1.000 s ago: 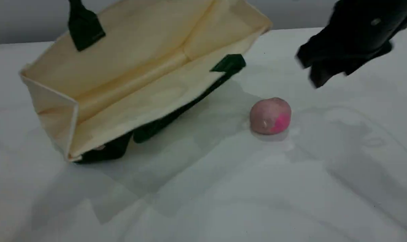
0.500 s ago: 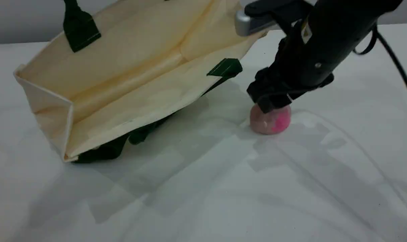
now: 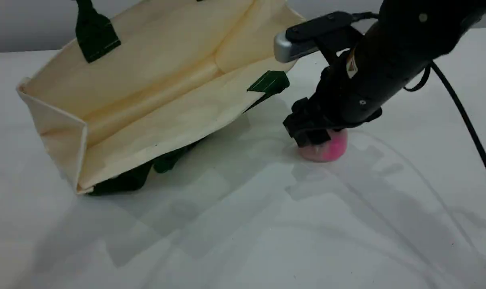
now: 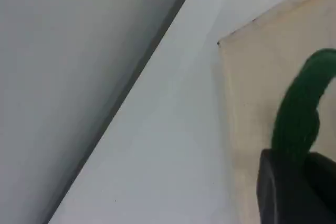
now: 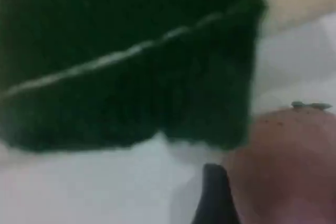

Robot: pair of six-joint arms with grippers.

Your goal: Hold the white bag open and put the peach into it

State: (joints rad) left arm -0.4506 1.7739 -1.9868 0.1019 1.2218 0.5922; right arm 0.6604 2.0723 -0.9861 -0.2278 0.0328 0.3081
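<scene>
The small round dull-pink peach (image 3: 327, 149) sits on the pale counter (image 3: 243, 224) just right of the large cream fabric white bag (image 3: 154, 96), under the right gripper (image 3: 312, 136); I cannot tell whether its fingers are spread. Farther back, the left gripper (image 4: 296, 174), fingers together, pinches the bag's dark-green rope handle (image 4: 302, 114), mouth open. Loading remains.

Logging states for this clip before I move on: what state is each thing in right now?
white bag: on its side, mouth held open, upper side lifted
upper rope handle: pinched in the left gripper
left gripper: shut on the upper rope handle
peach: resting on the table, outside the bag
right gripper: down over the peach; open or gripping cannot be told
</scene>
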